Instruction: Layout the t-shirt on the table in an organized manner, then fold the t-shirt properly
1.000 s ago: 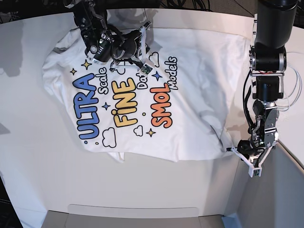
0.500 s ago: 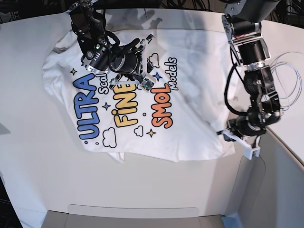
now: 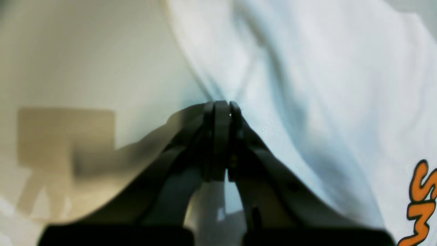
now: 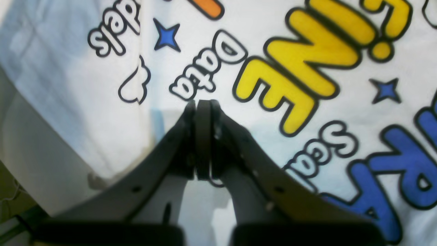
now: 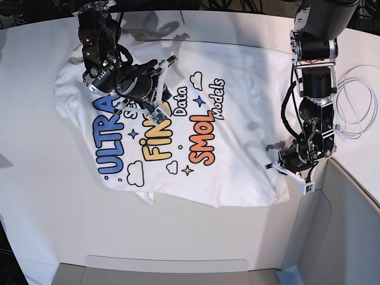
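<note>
The t-shirt (image 5: 196, 119) lies spread print-up on the white desk (image 5: 35, 196), taking up the middle and far part of the surface, and it is far from flat. There are creases running through the plain white cloth on the right of the base view, and the near hem is rumpled, with a small flap turned under near the blue lettering. The words read sideways here: blue "ULTRA" nearest the left edge, yellow "FINE" beside it, orange "SMOL" further along.

Over on the right of the base view, the left claw (image 5: 279, 167) sits low at the shirt's near right corner. The left wrist camera shows its dark fingers (image 3: 222, 116) pressed together at the tip, right where the cloth's edge puckers into folds that fan away from it. So that claw is closed, and the fabric gathers at its tip as if pinched there, though the view is too blurred to see cloth between the pads.

On the other side, the right claw (image 5: 155, 107) hangs over the print near the top of "FINE". From its own camera the right claw (image 4: 201, 106) is plainly closed, fingers flat against each other with nothing between them, tip pointing just below the word "Data", with the yellow letters to one side and a little cloud outline to the other.

A coil of white cable (image 5: 356, 101) lies on the desk past the left arm, clear of the shirt.
</note>
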Controlling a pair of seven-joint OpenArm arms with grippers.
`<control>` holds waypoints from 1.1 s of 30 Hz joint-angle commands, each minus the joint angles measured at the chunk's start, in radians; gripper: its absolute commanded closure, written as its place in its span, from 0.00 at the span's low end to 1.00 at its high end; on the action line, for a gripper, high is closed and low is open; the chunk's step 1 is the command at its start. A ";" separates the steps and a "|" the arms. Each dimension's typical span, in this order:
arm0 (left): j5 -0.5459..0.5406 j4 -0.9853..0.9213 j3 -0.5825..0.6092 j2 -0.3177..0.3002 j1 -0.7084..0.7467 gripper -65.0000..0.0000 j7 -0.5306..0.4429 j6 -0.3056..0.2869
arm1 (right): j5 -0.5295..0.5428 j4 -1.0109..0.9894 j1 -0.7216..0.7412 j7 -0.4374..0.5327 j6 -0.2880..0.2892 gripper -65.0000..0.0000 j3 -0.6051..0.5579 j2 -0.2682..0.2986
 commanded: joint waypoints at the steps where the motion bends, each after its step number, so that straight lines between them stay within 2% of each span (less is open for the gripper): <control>1: -0.011 0.018 -0.003 -0.010 -0.051 1.00 -0.023 -0.006 | 0.010 0.019 0.005 0.015 0.001 1.00 -0.001 -0.004; 9: -0.011 0.015 -0.005 -0.006 -0.059 1.00 -0.045 -0.006 | 0.010 0.016 -0.037 0.015 0.001 1.00 -0.007 -0.024; 18: -0.011 -0.120 -0.005 -0.005 -0.087 1.00 -0.160 -0.006 | 0.010 0.016 -0.087 0.012 0.001 1.00 -0.009 -0.027; 28: -0.010 -0.128 -0.002 -0.010 -0.085 1.00 -0.154 -0.001 | 0.010 0.014 -0.121 0.010 0.001 1.00 -0.006 -0.021; 33: -0.002 -0.183 -0.002 -0.060 -0.085 1.00 -0.103 0.002 | 0.010 0.014 -0.121 0.009 0.001 1.00 -0.001 -0.021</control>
